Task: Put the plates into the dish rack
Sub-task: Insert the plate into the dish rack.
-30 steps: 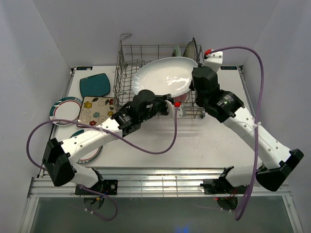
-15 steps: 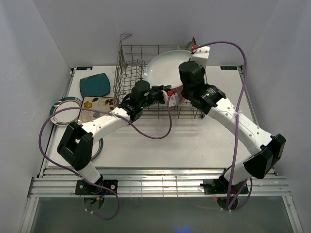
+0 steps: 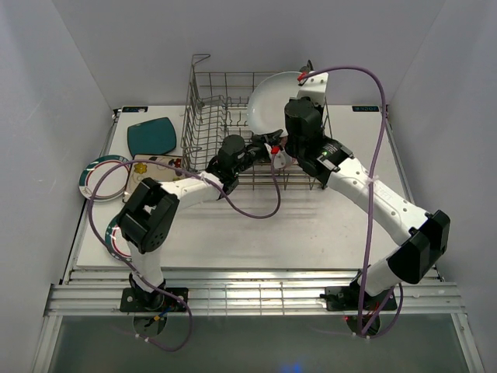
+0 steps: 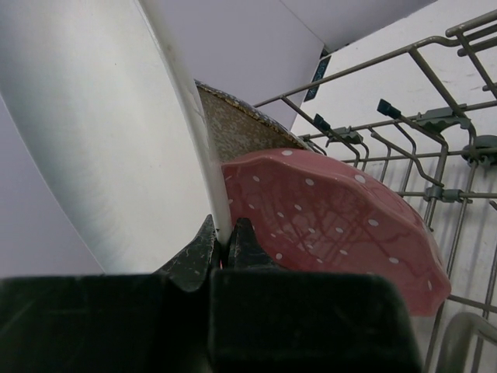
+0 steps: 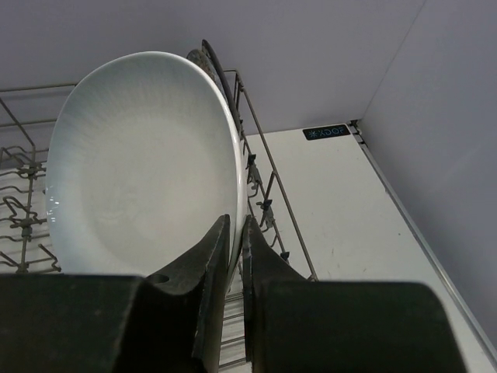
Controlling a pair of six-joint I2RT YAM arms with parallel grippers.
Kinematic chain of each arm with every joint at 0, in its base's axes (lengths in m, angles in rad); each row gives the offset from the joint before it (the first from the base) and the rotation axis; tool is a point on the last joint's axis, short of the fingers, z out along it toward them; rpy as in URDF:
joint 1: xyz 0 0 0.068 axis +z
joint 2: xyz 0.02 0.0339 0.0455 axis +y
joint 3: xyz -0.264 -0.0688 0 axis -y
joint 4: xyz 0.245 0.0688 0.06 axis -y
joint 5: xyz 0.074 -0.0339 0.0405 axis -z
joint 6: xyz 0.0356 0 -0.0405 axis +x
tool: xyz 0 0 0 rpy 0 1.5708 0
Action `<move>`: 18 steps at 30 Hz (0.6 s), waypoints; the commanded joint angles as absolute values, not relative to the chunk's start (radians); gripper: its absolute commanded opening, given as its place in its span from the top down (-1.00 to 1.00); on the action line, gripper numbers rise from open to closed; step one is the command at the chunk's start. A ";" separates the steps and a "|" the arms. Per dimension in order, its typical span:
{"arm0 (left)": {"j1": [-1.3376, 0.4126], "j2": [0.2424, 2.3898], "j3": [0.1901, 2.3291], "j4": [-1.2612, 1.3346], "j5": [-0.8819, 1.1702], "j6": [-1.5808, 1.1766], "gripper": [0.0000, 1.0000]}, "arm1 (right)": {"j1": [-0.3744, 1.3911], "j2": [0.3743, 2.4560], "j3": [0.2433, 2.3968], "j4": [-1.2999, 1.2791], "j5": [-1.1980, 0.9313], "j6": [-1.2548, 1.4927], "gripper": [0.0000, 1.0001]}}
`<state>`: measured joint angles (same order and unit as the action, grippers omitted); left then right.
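Note:
The big white oval plate (image 3: 272, 99) is held nearly upright over the right part of the grey wire dish rack (image 3: 203, 116). My left gripper (image 3: 269, 146) is shut on its lower rim (image 4: 203, 148). My right gripper (image 3: 293, 134) is shut on the rim's near right side (image 5: 235, 186). In the left wrist view a pink dotted plate (image 4: 334, 217) and a speckled silver plate (image 4: 241, 128) stand just behind the white one. A teal square plate (image 3: 151, 137), a floral square plate (image 3: 147, 166) and a white rimmed round plate (image 3: 101, 177) lie on the table left of the rack.
Another rimmed round plate (image 3: 113, 237) lies partly under the left arm's elbow. Purple cables (image 3: 256, 214) loop over the table in front of the rack. The rack's tall side wires (image 5: 264, 163) run close by my right fingers. Walls close in the table at the back and sides.
The white oval plate went from lying tilted over the rack's front to being held steeply farther back and right. Both arms reached farther over the rack with it.

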<state>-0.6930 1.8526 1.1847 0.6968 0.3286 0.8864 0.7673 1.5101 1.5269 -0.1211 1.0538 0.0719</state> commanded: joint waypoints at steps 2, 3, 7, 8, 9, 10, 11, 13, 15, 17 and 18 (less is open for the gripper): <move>-0.721 1.890 1.314 0.911 0.350 0.951 1.00 | 0.874 1.525 1.508 -0.008 0.813 0.015 0.85; -0.719 1.917 1.328 0.923 0.344 0.947 1.00 | 0.874 1.529 1.506 0.023 0.822 0.005 0.85; -0.709 1.980 1.380 0.940 0.357 0.945 1.00 | 0.874 1.557 1.508 0.080 0.867 -0.075 0.85; -0.703 1.994 1.405 0.945 0.359 0.945 1.00 | 0.874 1.568 1.509 0.107 0.871 -0.089 0.85; -0.700 2.009 1.420 0.954 0.356 0.945 1.00 | 0.874 1.572 1.509 0.120 0.876 -0.109 0.84; -0.695 2.043 1.436 0.960 0.345 0.943 1.00 | 0.873 1.575 1.508 0.132 0.873 -0.115 0.85; -0.690 2.057 1.453 0.963 0.341 0.943 1.00 | 0.874 1.583 1.505 0.146 0.867 -0.124 0.84; -0.680 2.088 1.489 0.977 0.334 0.940 1.00 | 0.871 1.589 1.496 0.187 0.859 -0.158 0.84; -0.677 2.095 1.503 0.994 0.334 0.930 1.00 | 0.870 1.600 1.488 0.210 0.854 -0.176 0.85; -0.676 2.095 1.503 1.002 0.337 0.904 1.00 | 0.868 1.605 1.471 0.245 0.848 -0.205 0.84; -0.676 2.095 1.502 1.006 0.341 0.897 1.00 | 0.868 1.606 1.463 0.261 0.851 -0.218 0.85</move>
<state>-0.6533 2.1094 1.4223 0.9287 0.3378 0.8734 0.7673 1.5719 1.5036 0.2169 1.0874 -0.1738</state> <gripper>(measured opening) 0.038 0.132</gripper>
